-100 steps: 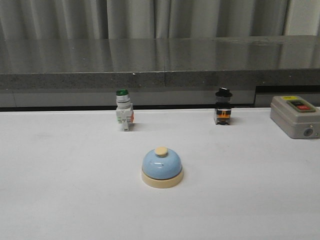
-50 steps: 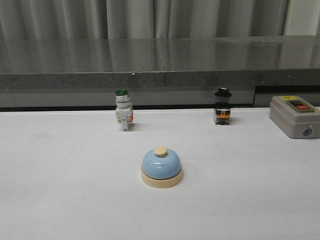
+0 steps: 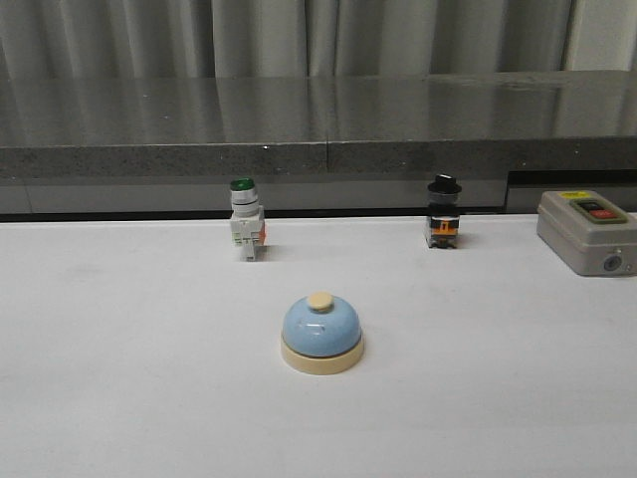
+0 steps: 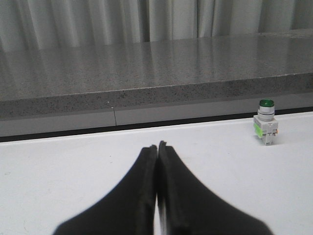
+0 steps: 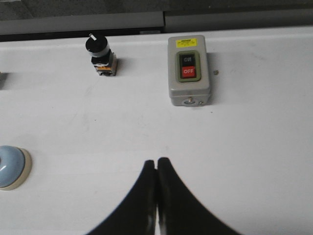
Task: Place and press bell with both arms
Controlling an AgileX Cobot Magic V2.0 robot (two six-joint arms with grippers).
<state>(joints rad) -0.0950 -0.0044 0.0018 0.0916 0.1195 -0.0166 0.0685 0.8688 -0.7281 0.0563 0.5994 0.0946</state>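
Observation:
The light-blue bell with a cream base and cream button stands alone on the white table, near the middle in the front view. Its edge also shows in the right wrist view. Neither arm shows in the front view. My left gripper is shut and empty over bare table; the bell is out of its view. My right gripper is shut and empty, apart from the bell.
A white green-capped push-button switch and a black selector switch stand at the table's back. A grey box with ON/OFF buttons sits at the right. A dark stone ledge runs behind the table.

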